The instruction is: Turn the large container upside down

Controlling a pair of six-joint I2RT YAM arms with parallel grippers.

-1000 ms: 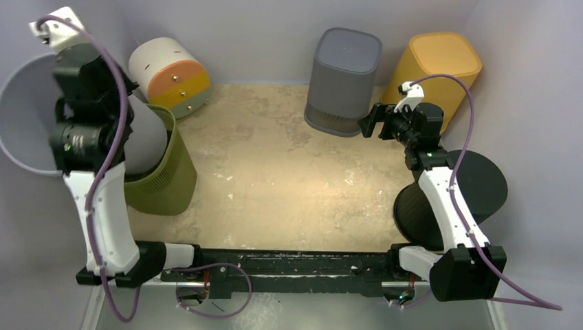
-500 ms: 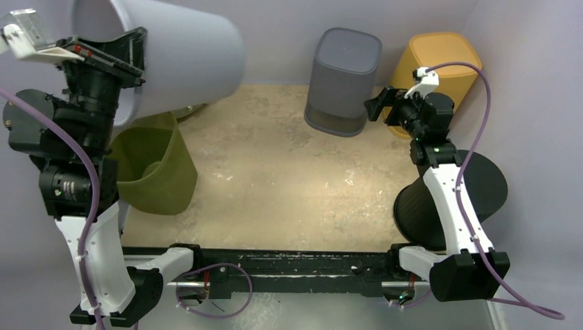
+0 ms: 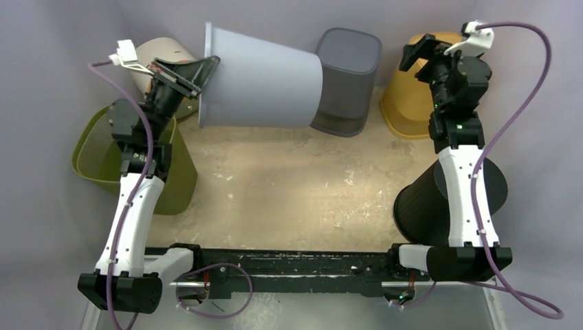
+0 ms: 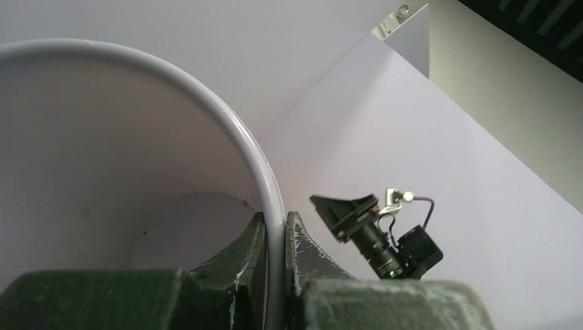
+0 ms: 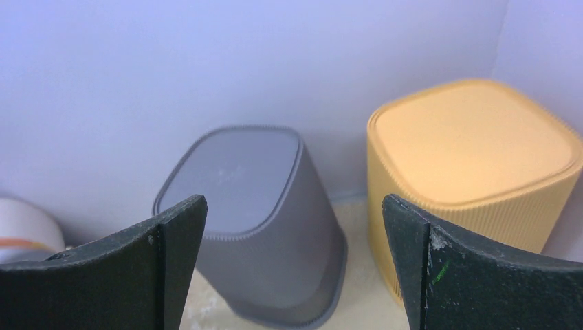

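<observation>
Starting at the left: up beside the upright olive-green plastic bin (image 3: 96, 148), your left gripper (image 3: 196, 74) is pinched onto the rim of the large pale-lavender plastic container (image 3: 265, 86), one finger inside and one outside going by the wrist view. The container hangs in the air on its side, mouth to the left and base pointing right, so I'd call the flip roughly half done. To finish it well, roll the wrist until the mouth faces down, and do it over the bare tan tabletop (image 3: 289, 185) in the middle, not back by the wall. Get the whole rim flat before you let go. A single rim pinch on something this big looks likely to swing.

Stuff in the way: the white drum with orange and yellow bands (image 3: 161, 51) sits right behind your gripper, and the container's base nearly meets the dark grey ribbed bin (image 3: 347, 62), upside down at the back. Further right is the yellow ribbed bin (image 3: 405, 103), then your right gripper (image 3: 421, 53), raised, jaws spread wide and holding nothing, and the black round bin (image 3: 426, 206) beside that arm.
</observation>
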